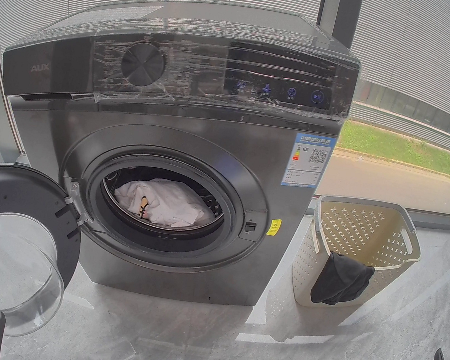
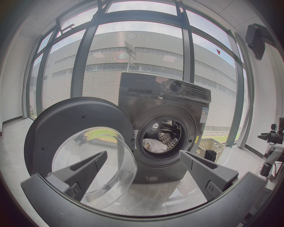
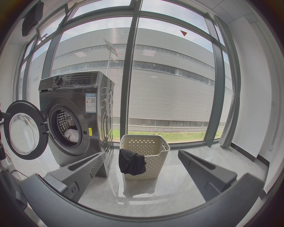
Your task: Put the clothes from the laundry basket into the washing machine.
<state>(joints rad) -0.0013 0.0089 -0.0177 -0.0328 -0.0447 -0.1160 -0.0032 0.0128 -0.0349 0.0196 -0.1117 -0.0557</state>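
Observation:
A grey front-loading washing machine (image 1: 188, 127) stands before me with its round door (image 1: 10, 235) swung open to the left. A white garment (image 1: 163, 202) lies inside the drum. To the machine's right stands a cream laundry basket (image 1: 389, 236) with a black garment (image 1: 341, 279) draped over its front rim. My left gripper (image 2: 143, 156) is open and empty, low at the near left by the door. My right gripper (image 3: 142, 158) is open and empty, low at the near right, well short of the basket (image 3: 148, 147).
The floor (image 1: 200, 347) is pale marble tile with free room between me and the machine. Large windows (image 1: 418, 78) stand behind the machine and basket. The open door (image 2: 80, 136) juts out on the left.

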